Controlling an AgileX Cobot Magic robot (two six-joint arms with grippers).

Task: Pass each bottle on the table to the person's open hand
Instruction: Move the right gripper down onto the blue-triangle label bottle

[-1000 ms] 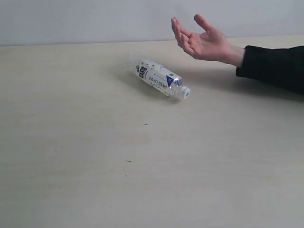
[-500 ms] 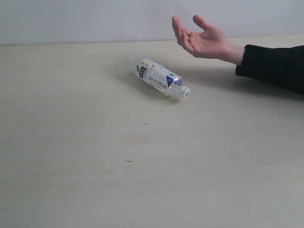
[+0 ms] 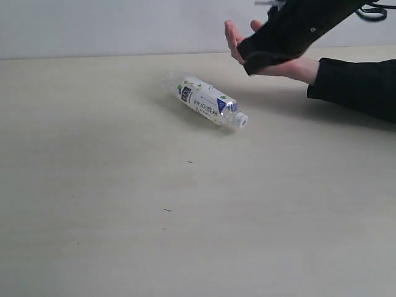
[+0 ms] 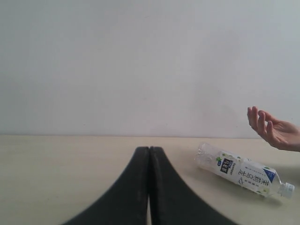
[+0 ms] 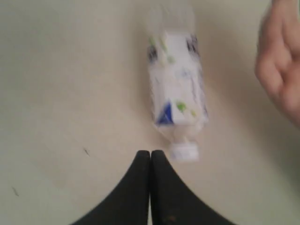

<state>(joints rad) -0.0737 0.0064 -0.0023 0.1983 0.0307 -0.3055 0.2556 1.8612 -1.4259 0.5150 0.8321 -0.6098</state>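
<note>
One bottle (image 3: 207,102) lies on its side on the pale table (image 3: 124,204): clear plastic with a white, green and blue label and a white cap (image 3: 241,120) pointing right. No other bottle shows. The person's open hand (image 3: 233,38) hovers behind and right of it, palm up, partly covered by my right gripper (image 3: 249,65), which hangs shut above the bottle's cap end. In the right wrist view the shut gripper (image 5: 150,153) is just short of the blurred bottle (image 5: 177,93), with the hand (image 5: 281,70) beside it. My left gripper (image 4: 149,149) is shut and empty, away from the bottle (image 4: 243,173) and the hand (image 4: 272,131).
A black sleeve (image 3: 356,86) runs off the right edge of the exterior view. A plain pale wall (image 3: 111,28) backs the table. A few small dark specks (image 3: 167,210) dot the tabletop.
My right arm has swung in from the top right, now covering part of the person's hand. The bottle has not moved; the hand has stayed about where it was.
</note>
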